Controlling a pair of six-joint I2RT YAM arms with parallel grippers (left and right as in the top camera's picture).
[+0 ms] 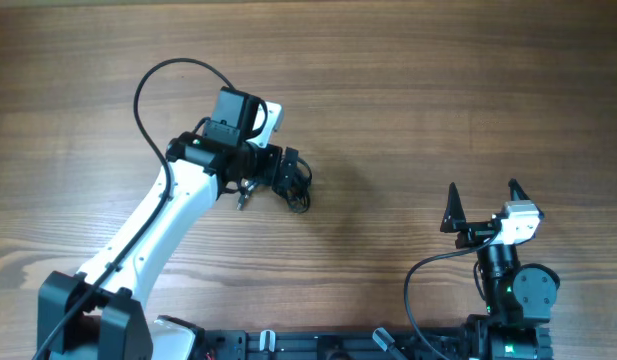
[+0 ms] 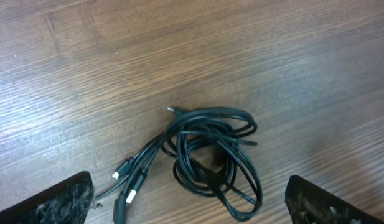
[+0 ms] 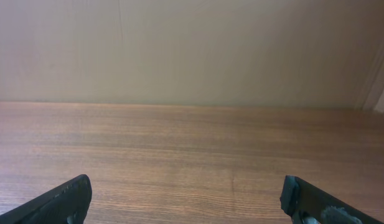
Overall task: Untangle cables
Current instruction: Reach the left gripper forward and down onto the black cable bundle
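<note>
Left gripper (image 2: 188,198) wide open, empty, over the knotted cables (image 2: 210,155); right gripper (image 3: 185,186) equally wide, empty.

one table (image 1: 438,80). two arms: left arm (image 1: 148,225) and right arm (image 1: 513,285). two grippers: left gripper (image 2: 188,186) and right gripper (image 1: 483,195). one bunch of cables (image 2: 210,146), mid frame; i cannot tell how many. two white-tipped plugs (image 2: 120,170) at its lower left.

Overhead: straight down, whole table (image 1: 408,70). Left wrist: close, angled down at the cables (image 2: 211,155), also at overhead's centre. Right wrist: low, level, facing a wall (image 3: 192,50).
</note>
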